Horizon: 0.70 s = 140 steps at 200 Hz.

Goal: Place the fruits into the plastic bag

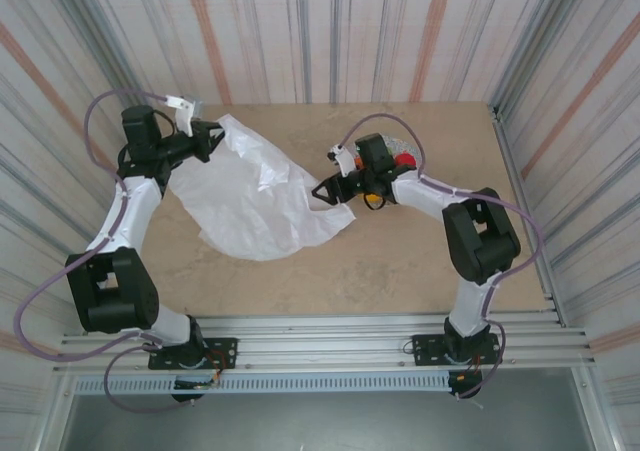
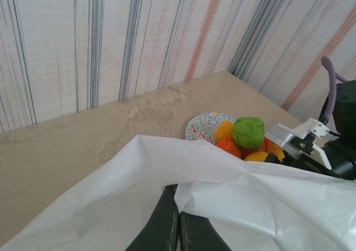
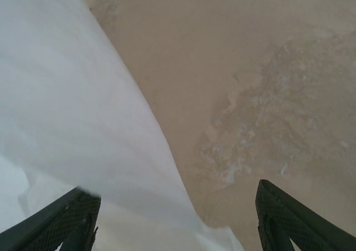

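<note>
Between the fingers (image 3: 67, 223) of the right gripper (image 3: 175, 209), which are spread wide, the edge of the plastic bag (image 3: 72, 106) is seen to run. Film lies over one finger and bare table (image 3: 267, 67) is seen by the other, so nothing is gripped on that side yet. The left gripper (image 2: 177, 220) is seen with its fingers pressed nearly together, a fold of the bag apparently pinched between them, near the table's far left corner. From there the bag slopes down towards the middle of the table. The fruits (image 2: 229, 146), a green apple (image 2: 247, 131) among them, are heaped on a speckled plate (image 2: 203, 126) towards the far right, just beside the right arm.

The step in hand is judged to be the opening of the bag's mouth. A single layer should be taken by the right fingers, well inside the edge, so that the thin film is not let slip. If both layers are caught, no opening is gained. The edge should then be lifted and drawn gently away from the left hold, lest the film be torn or pulled free.
</note>
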Available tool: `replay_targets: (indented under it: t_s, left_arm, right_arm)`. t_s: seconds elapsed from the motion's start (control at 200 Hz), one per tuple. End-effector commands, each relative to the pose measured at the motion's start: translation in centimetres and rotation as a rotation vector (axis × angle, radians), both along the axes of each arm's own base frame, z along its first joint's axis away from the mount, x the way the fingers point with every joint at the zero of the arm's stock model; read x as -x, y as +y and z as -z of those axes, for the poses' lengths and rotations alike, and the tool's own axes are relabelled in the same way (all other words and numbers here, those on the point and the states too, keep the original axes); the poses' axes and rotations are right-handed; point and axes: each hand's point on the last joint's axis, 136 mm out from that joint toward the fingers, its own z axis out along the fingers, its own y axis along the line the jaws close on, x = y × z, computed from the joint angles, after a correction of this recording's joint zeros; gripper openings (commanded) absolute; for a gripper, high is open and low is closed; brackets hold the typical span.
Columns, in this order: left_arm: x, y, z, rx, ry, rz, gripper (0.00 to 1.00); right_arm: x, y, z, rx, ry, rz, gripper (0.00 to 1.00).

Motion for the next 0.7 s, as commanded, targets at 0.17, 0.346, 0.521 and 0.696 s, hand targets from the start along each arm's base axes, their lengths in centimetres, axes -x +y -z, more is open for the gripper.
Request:
replay_targets:
  t_s: [0.17, 0.346, 0.521, 0.696]
  left_arm:
    - [0.5, -0.6, -0.3, -0.016, -0.021, 0.023, 0.00]
    - [-1.7, 0.9, 1.7, -0.081, 0.058, -0.107, 0.11]
    - [-5.2, 6.4, 4.6, -0.209, 0.277, -0.476, 0.50]
    - [-2.8, 13.0, 4.0, -0.140, 0.455, -0.772, 0.76]
  right_arm:
    - [0.1, 5.0, -3.8, -0.132, -0.047, -0.111, 0.40]
    - [0.5, 5.3, -5.6, -0.184, -0.015, -0.036, 0.00]
    - [-0.5, 5.4, -5.1, -0.223, 0.209, 0.321, 0.00]
    - [0.3, 6.9, -3.7, -0.360, 0.416, 0.473, 0.00]
